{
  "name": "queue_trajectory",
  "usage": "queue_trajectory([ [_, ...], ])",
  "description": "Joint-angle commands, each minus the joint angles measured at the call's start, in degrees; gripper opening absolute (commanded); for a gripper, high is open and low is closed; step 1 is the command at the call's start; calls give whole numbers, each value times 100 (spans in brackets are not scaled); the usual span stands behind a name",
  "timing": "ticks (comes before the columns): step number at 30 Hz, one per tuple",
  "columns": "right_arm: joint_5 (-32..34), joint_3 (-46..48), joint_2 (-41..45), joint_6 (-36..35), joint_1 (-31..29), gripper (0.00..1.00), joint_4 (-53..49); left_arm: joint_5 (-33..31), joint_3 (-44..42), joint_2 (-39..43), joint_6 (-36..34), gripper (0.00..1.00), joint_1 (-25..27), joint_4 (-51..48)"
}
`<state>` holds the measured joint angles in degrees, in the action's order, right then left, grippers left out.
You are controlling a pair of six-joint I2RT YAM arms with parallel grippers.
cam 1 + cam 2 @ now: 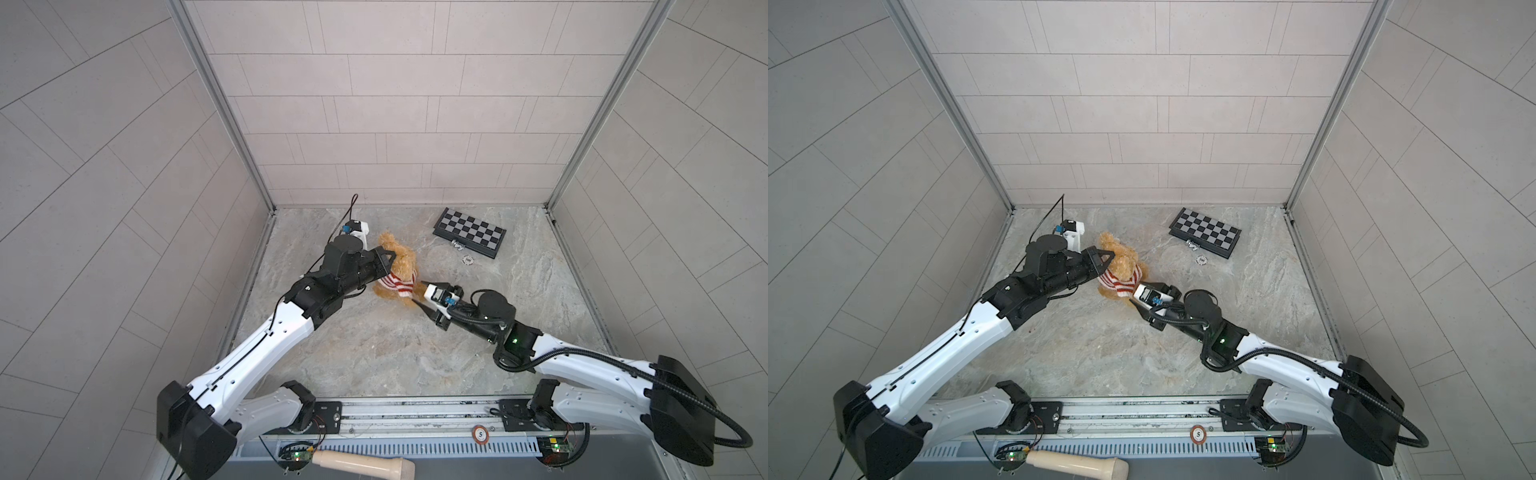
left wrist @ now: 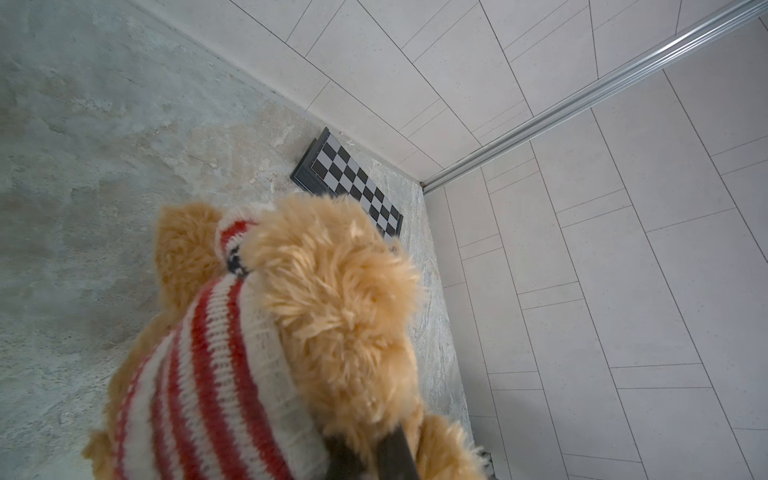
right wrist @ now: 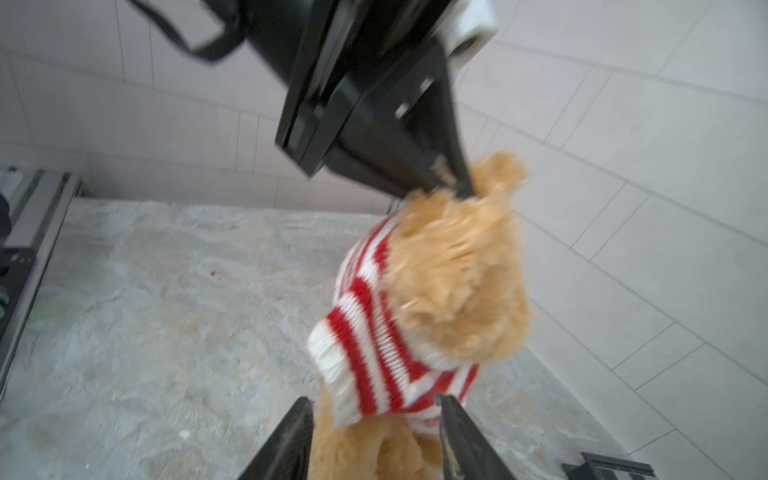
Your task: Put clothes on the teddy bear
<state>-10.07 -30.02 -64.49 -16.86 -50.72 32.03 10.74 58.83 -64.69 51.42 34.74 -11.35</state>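
The fluffy golden-tan plush teddy bear (image 1: 403,262) is at the left rear of the grey marbled tabletop (image 1: 374,353), with a red-and-white striped knit sweater (image 1: 395,286) around its torso. The left gripper (image 3: 456,183) is clenched on the fur at the top of the bear's head, beside an ear. The right gripper (image 3: 380,432) is released, its jaws spread on either side of the bear's lower body under the sweater hem. A folded black-and-grey chequered board (image 1: 469,237) lies well apart.
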Motion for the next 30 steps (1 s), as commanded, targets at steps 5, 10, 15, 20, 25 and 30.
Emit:
queue_trajectory([
  [5,165,-450,-487,-497,-118,45,378,-239,49,-134,560,0,198,753],
  [10,864,-677,-938,-478,-123,22,736,-213,129,-254,579,0,313,701],
  [15,1377,-821,-1239,-506,-122,20,706,-191,130,-320,615,0,366,748],
  [20,1512,-674,-1460,-562,-122,0,975,-192,181,-394,668,0,390,825],
  [25,602,23,-1305,-671,-123,0,1637,-226,225,-379,717,0,354,854],
  [30,-61,409,-1032,-753,-125,0,1515,-103,144,-377,866,0,211,1032],
])
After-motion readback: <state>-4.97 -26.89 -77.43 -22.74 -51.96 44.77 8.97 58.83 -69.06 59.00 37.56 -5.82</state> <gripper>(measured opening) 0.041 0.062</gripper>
